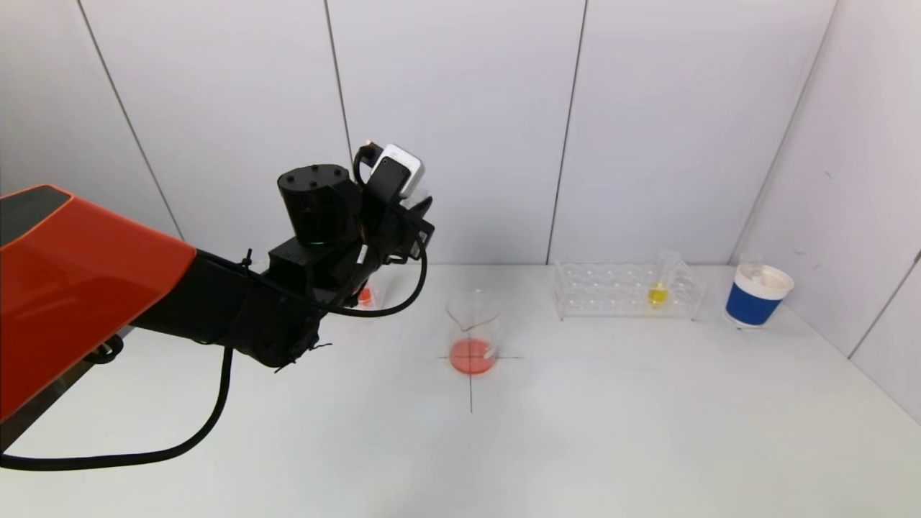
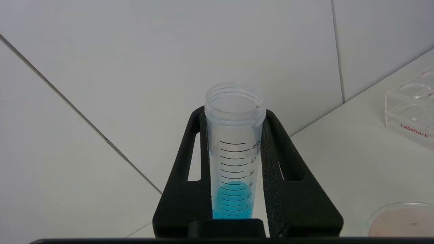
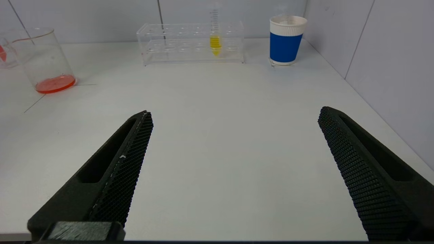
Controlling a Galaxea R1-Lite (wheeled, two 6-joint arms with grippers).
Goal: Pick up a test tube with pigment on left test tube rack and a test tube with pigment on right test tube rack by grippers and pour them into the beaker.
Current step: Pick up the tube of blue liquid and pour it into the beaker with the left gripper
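Observation:
In the left wrist view my left gripper is shut on a clear graduated test tube with blue pigment in its lower part, held open end up above the table. The head view has that arm raised left of the beaker, which stands mid-table with red liquid in its bottom. The arm hides most of the left rack; only a bit of an orange-red tube shows. The right rack holds a tube with yellow pigment. My right gripper is open and empty, well above the table, facing the right rack.
A blue and white paper cup stands right of the right rack near the side wall. A black cross is marked under the beaker. White wall panels close the back and the right side. A clear rack corner shows in the left wrist view.

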